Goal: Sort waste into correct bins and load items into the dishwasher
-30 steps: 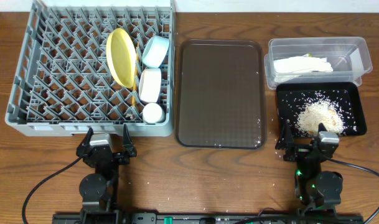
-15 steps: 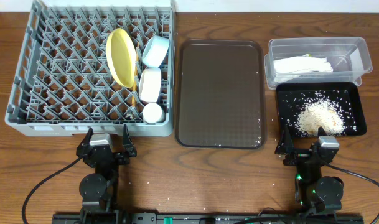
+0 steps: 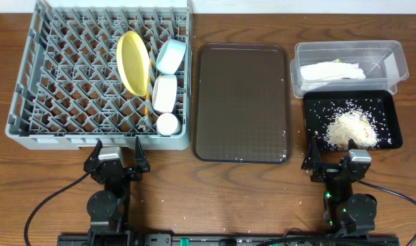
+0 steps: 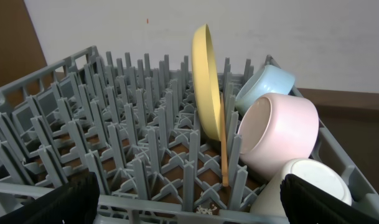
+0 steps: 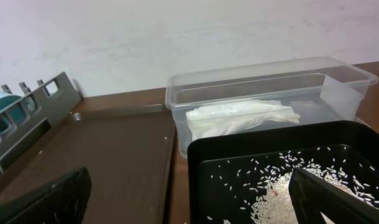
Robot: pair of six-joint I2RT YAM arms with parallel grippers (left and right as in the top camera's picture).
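With left end effector [image 3: 117, 145] and right end effector [image 3: 330, 152] spread empty, the round yellow plate [image 3: 132, 61] looks stiff and slick, suiting a top-rim pinch.

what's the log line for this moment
left tool open | right tool open | plate, blue bowl, white bowl, cup in rack | napkin in tub | rice in black tray

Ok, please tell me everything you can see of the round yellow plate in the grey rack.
The round yellow plate looks like smooth, plain plastic, with a shallow raised rim and no food visible on it. It stands on its edge, slightly tilted, between upright pegs in the right part of the large grey plastic dish rack. The light blue bowl and the white bowl sit just to its right. A thin wooden chopstick stands by its lower edge; contact is unclear.
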